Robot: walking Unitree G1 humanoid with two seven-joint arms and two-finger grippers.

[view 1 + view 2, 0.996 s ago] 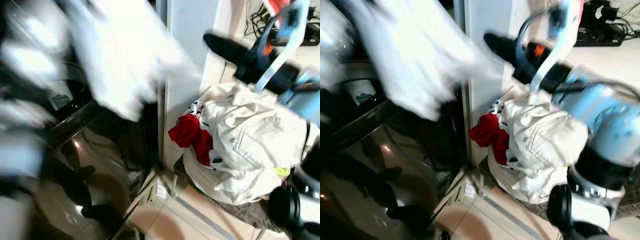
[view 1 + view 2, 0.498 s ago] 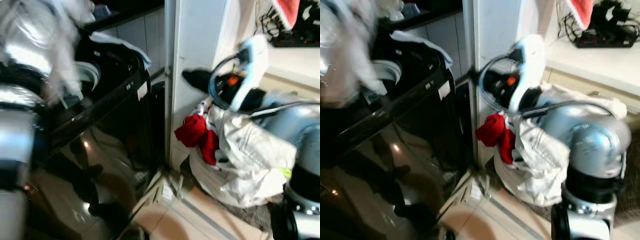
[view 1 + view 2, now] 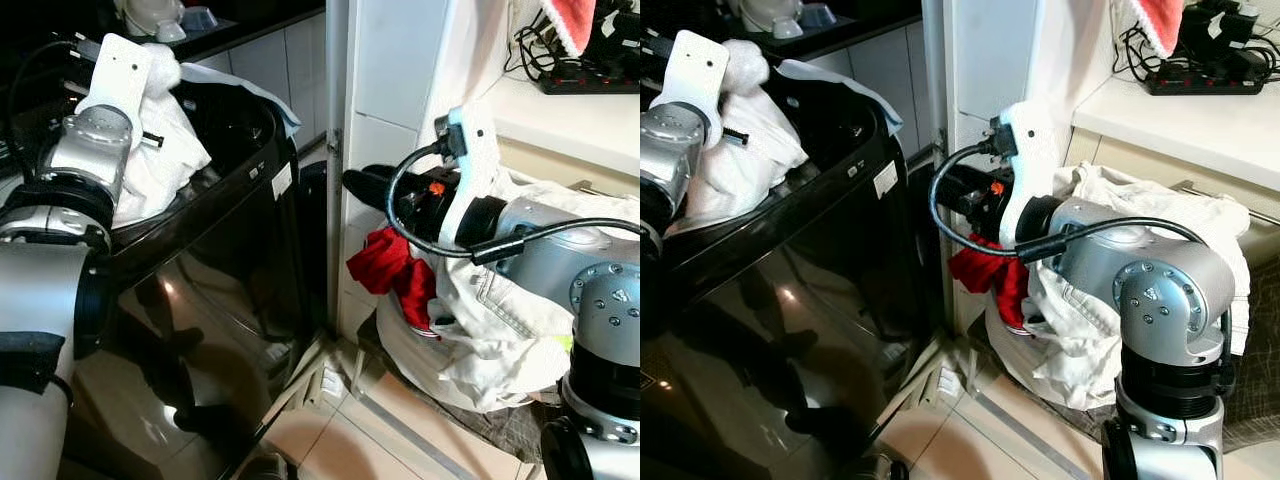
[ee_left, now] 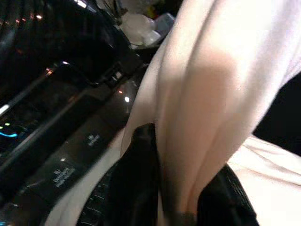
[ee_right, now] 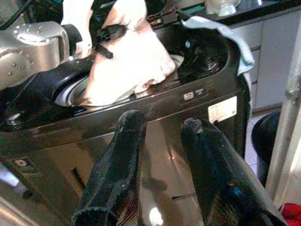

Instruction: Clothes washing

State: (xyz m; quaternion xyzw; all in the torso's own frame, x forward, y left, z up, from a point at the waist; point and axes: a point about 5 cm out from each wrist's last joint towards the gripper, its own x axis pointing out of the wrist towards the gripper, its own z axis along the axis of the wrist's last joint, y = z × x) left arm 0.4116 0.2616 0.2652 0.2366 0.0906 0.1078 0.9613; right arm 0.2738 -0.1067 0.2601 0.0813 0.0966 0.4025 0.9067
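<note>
Two black fingers of the left gripper [image 4: 176, 188] pinch a fold of a white garment [image 3: 160, 160], which hangs from them down into the mouth of the black washing machine [image 3: 215, 270] on the left. The cloth's long axis runs from the fingers down into the tub, so letting go there would probably drop it inside. The right gripper [image 5: 162, 155] holds nothing, its fingers a narrow gap apart, pointing left toward the machine's front. Just behind that arm, low on the right, lies the pile of laundry [image 3: 500, 320], with a red garment [image 3: 395, 275] at its left edge beside the white pillar [image 3: 385, 130]. The right arm is much nearer the pile and seems best placed to fetch the next piece.
</note>
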